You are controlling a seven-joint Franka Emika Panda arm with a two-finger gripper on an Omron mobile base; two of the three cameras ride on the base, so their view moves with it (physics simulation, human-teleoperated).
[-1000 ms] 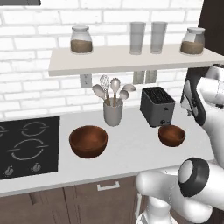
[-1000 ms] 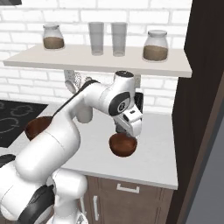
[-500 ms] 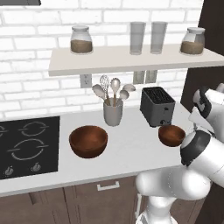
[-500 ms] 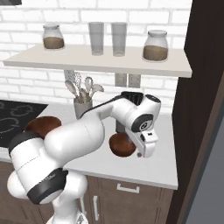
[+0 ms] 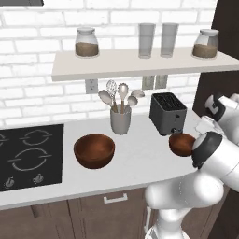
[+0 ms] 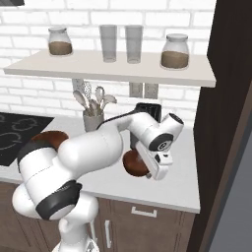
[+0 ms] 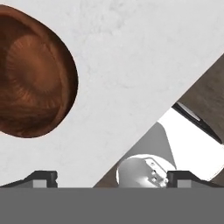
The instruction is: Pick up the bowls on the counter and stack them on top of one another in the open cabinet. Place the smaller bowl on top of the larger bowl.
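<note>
The larger bowl (image 5: 94, 150), wide and dark reddish-brown, sits on the counter (image 5: 140, 161) right of the cooktop. The smaller bowl (image 5: 181, 144) (image 6: 132, 165) rests in front of the toaster. My gripper (image 6: 156, 175) hangs low just right of the smaller bowl, pointing down at the counter near its front edge. In the hand view the smaller bowl (image 7: 30, 74) lies at the upper left, outside the open gripper (image 7: 113, 179), which has nothing between its fingertips (image 7: 43, 177). The open cabinet (image 5: 140, 63) is the pale shelf above, carrying jars and glasses.
A black toaster (image 5: 167, 113) and a grey utensil cup (image 5: 120, 122) stand at the back of the counter. The black cooktop (image 5: 28, 154) lies at the left. A dark tall panel (image 6: 226, 123) walls off the right side. Two jars and two glasses occupy the shelf.
The arm has swung to the right and down, bringing the hand from above the smaller bowl to low beside it. The jaws stayed open. Both bowls have kept their places.
</note>
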